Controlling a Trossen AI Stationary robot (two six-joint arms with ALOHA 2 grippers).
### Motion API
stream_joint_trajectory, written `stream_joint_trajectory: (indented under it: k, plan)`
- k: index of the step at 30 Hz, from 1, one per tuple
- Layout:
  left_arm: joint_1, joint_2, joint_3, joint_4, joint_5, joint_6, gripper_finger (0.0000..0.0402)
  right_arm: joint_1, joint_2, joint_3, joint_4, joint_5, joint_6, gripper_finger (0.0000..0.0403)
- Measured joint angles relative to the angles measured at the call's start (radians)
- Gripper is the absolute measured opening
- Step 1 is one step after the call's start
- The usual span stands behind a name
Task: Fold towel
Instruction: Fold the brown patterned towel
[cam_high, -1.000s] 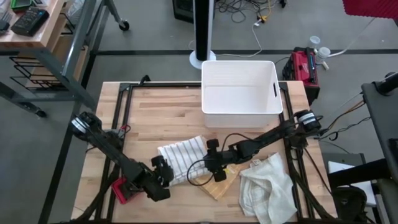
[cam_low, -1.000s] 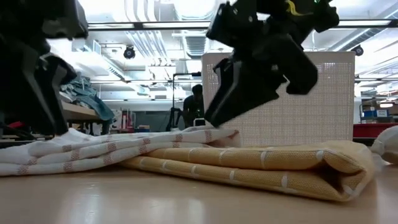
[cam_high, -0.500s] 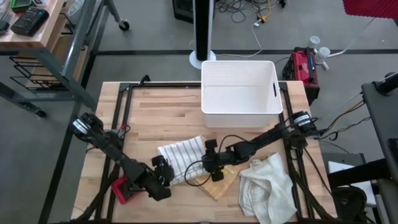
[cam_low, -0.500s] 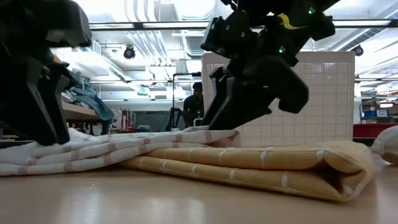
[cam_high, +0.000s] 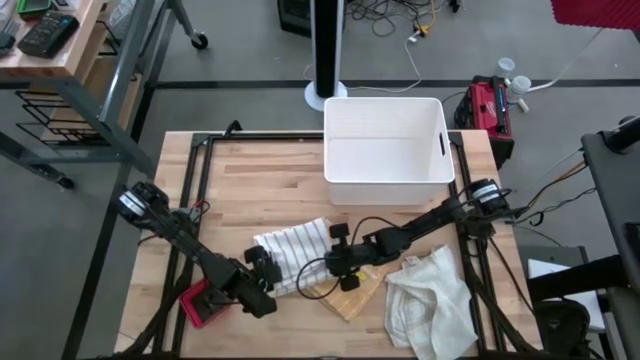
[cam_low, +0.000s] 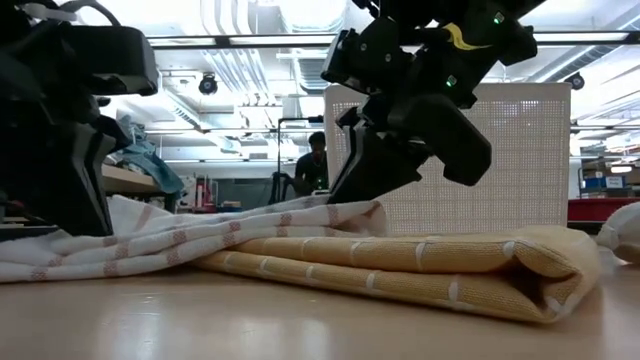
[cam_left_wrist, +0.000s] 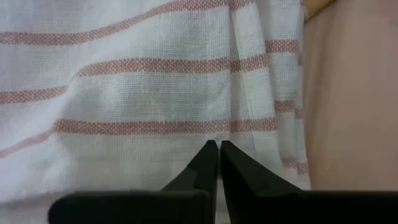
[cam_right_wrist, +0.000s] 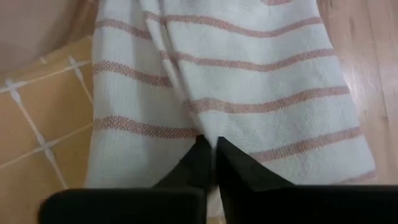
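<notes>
Pinching now: left gripper (cam_high: 262, 272) and right gripper (cam_high: 337, 258) jaws, apart a second ago, are clenched on the striped towel (cam_high: 293, 250) edges; it lies near-centre on the surface (cam_high: 260, 180), overlapping the yellow towel (cam_high: 355, 296).

Striped white towel (cam_low: 170, 245) lies low across the table (cam_low: 300, 325), draped partly over a folded yellow towel (cam_low: 420, 272). Left gripper (cam_low: 70, 215) stands on the striped towel's outer end; right gripper (cam_low: 350, 195) presses its raised inner end. Perforated white bin (cam_low: 520, 160) behind. A person (cam_low: 315, 165) stands far off.
</notes>
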Motion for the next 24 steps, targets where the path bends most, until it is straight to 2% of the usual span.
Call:
stream_joint_trajectory:
  k: [10,24]
  plan:
    - [-0.002,-0.046,0.067,-0.112,0.003,-0.023,0.0010,0.002,0.000,0.101,-0.064,0.002,0.022,0.0003]
    - [-0.001,-0.078,0.094,-0.086,-0.088,-0.002,0.0113,0.010,-0.001,0.234,-0.122,0.002,0.046,0.0001]
